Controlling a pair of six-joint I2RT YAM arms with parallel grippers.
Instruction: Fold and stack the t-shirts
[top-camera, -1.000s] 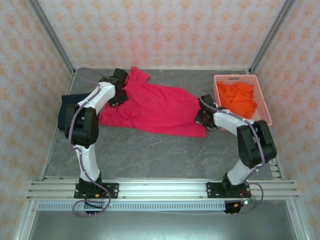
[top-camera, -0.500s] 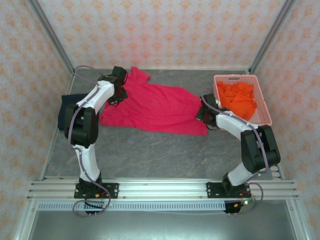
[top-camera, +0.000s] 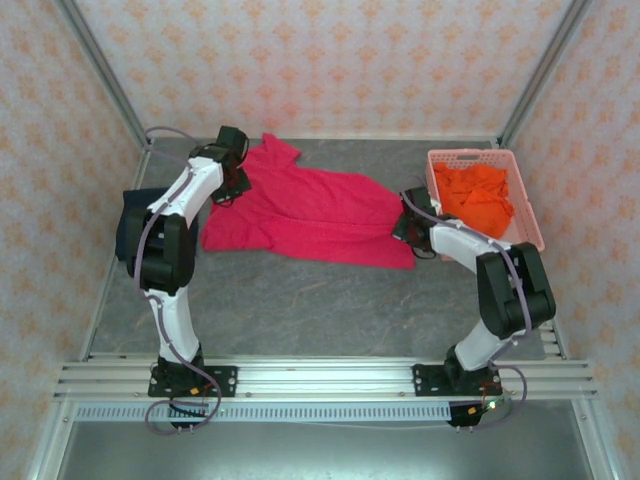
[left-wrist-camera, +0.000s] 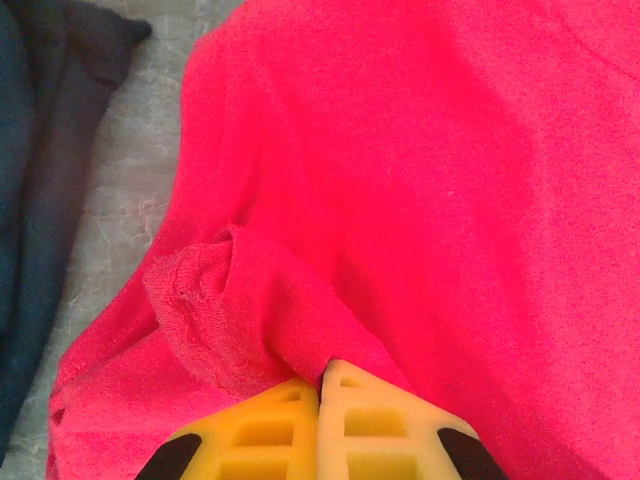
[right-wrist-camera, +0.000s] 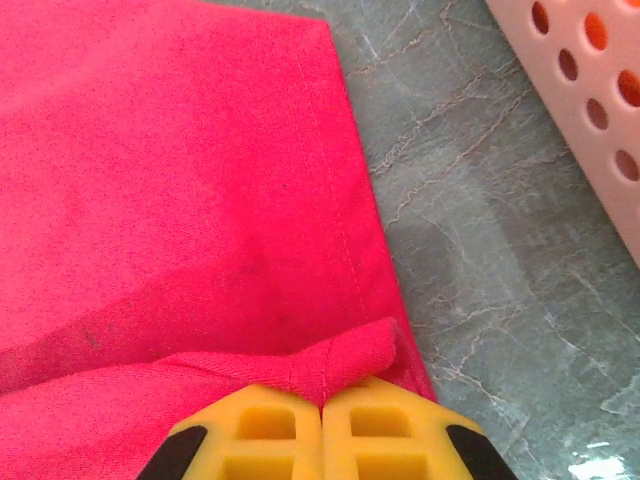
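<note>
The crimson-pink t-shirt lies spread across the back middle of the table. My left gripper is shut on a pinched fold of the crimson-pink t-shirt near its left sleeve; the left gripper has its yellow fingers pressed together on the cloth. At the shirt's right hem my right gripper is shut on the crimson-pink t-shirt, the right gripper pinching a small bunch. The dark navy t-shirt lies at the left edge, partly behind the left arm; the dark navy t-shirt lies next to the pink one. The bright orange t-shirt sits crumpled in the basket.
The pale pink lattice basket stands at the back right; the basket wall is close to my right gripper. Grey marbled table surface lies in front of the shirt. Patterned walls enclose the table on three sides.
My left gripper has moved slightly toward the back, pulling the shirt's left side with it. The right gripper has shifted a little toward the back with the hem.
</note>
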